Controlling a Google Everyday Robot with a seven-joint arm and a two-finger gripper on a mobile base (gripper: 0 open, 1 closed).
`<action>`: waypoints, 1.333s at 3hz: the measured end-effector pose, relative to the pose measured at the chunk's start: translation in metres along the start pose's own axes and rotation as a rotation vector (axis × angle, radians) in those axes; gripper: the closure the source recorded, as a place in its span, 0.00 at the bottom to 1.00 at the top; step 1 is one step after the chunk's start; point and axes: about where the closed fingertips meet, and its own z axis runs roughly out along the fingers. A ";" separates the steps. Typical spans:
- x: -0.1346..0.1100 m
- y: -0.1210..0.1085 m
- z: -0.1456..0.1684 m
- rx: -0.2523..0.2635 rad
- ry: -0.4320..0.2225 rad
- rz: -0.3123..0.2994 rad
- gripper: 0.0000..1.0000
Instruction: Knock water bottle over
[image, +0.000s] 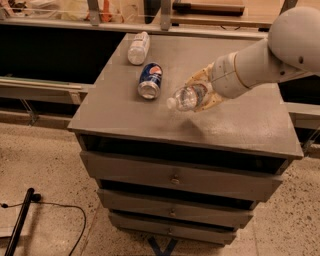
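The water bottle (184, 98) is clear plastic with a white cap. It is tilted far over, cap pointing to the front left, above the grey cabinet top (245, 125). My gripper (200, 93) reaches in from the right. Its pale fingers (199, 80) are closed around the bottle's body, so the lower part of the bottle is hidden. The bottle's shadow falls on the top just in front of it.
A blue Pepsi can (150, 80) lies on its side left of the bottle. A shorter clear bottle (138, 48) lies at the back left. The cabinet has several drawers (175, 177). A black cable (50, 210) lies on the floor.
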 end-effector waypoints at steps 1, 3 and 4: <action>-0.001 0.007 0.004 -0.011 0.000 0.002 0.57; -0.007 0.011 0.008 -0.020 -0.009 0.042 0.11; -0.008 0.013 0.009 -0.038 -0.013 0.053 0.00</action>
